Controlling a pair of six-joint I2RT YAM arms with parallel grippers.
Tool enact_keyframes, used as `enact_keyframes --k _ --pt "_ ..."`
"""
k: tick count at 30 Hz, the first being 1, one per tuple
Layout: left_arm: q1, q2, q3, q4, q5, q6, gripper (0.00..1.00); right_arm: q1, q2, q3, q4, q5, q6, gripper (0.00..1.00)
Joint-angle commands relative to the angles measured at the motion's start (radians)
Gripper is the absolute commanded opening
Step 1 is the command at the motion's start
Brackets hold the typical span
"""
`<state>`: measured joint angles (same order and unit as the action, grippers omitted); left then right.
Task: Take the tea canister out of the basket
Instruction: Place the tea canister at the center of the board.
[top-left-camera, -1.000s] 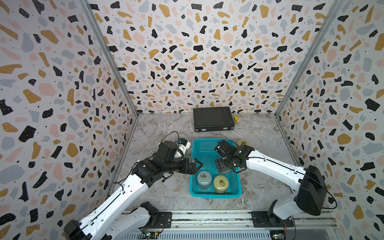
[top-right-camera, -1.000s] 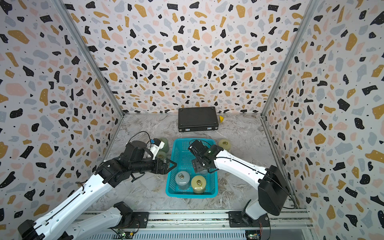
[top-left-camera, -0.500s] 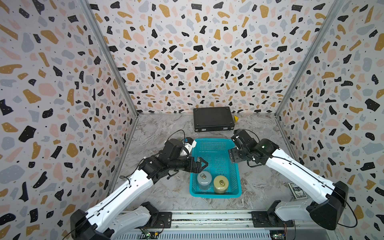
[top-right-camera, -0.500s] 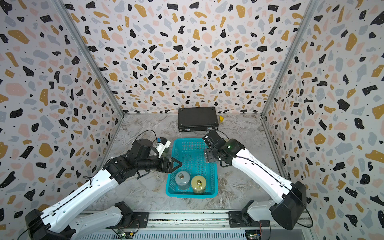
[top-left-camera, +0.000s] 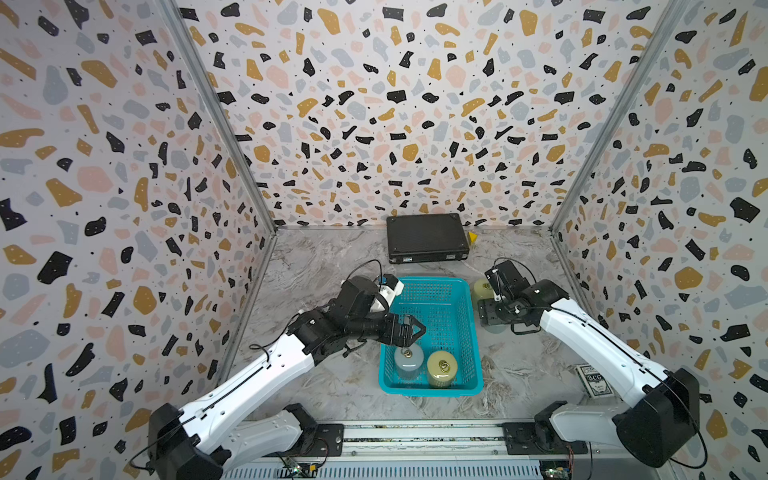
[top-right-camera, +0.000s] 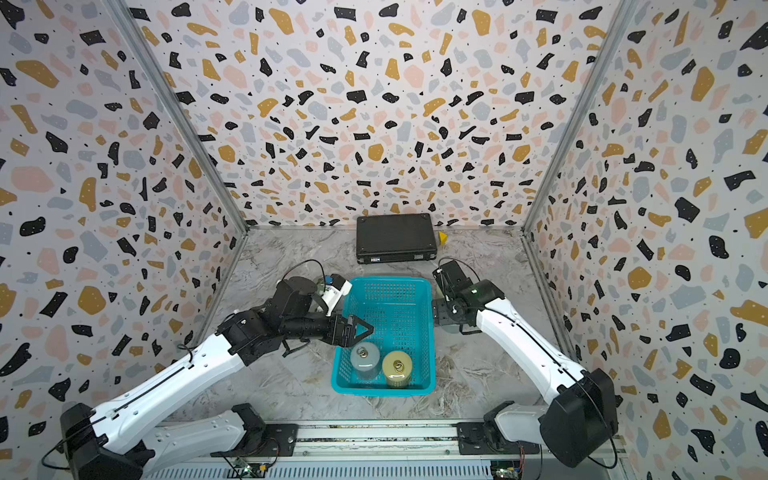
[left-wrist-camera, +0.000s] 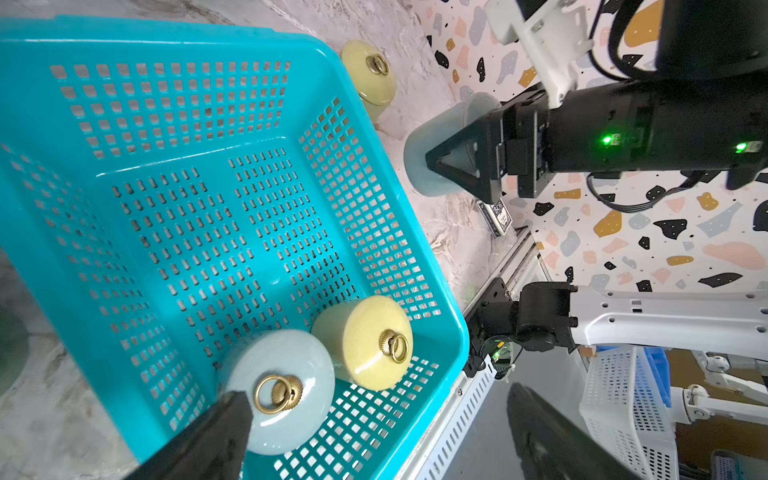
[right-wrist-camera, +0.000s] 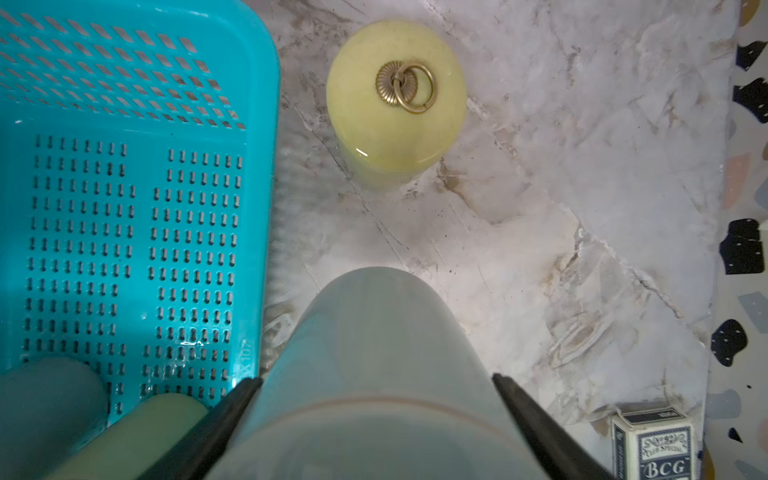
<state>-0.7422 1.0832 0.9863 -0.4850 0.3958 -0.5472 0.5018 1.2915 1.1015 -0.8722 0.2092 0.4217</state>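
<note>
The turquoise basket (top-left-camera: 432, 279) (top-right-camera: 388, 280) (left-wrist-camera: 166, 29) (right-wrist-camera: 266, 166) stands mid-table. At its near end stand a pale grey-blue tea canister (top-left-camera: 409, 360) (top-right-camera: 365, 359) (left-wrist-camera: 286, 390) and a yellow one (top-left-camera: 441, 368) (top-right-camera: 397, 368) (left-wrist-camera: 365, 340), both with brass ring lids. My left gripper (top-left-camera: 411, 330) (top-right-camera: 365, 332) (left-wrist-camera: 376, 395) hangs open over the basket's left side, above the grey-blue canister. My right gripper (top-left-camera: 490, 318) (right-wrist-camera: 376, 380) is shut on another grey-blue canister (right-wrist-camera: 374, 332) (left-wrist-camera: 428, 145), just right of the basket and low over the table.
A second yellow canister (top-left-camera: 482, 289) (right-wrist-camera: 395, 95) stands on the table beside the basket's far right corner. A black case (top-left-camera: 428, 239) lies at the back wall. A card box (top-left-camera: 594, 380) (right-wrist-camera: 652, 444) lies front right. Patterned walls close three sides.
My right gripper has carried the grey-blue canister from inside the basket over the right rim to the table beside it. My left gripper has reached farther over the basket.
</note>
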Motion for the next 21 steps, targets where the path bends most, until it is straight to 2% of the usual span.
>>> enact_keyframes --k 1,21 --pt "-0.012 0.005 0.043 0.037 -0.020 -0.004 1.00 -0.028 -0.004 -0.010 0.098 -0.026 -0.012 0.74" --pt "-0.017 0.002 0.055 0.004 -0.045 0.006 1.00 -0.129 0.157 -0.058 0.240 -0.132 -0.014 0.75"
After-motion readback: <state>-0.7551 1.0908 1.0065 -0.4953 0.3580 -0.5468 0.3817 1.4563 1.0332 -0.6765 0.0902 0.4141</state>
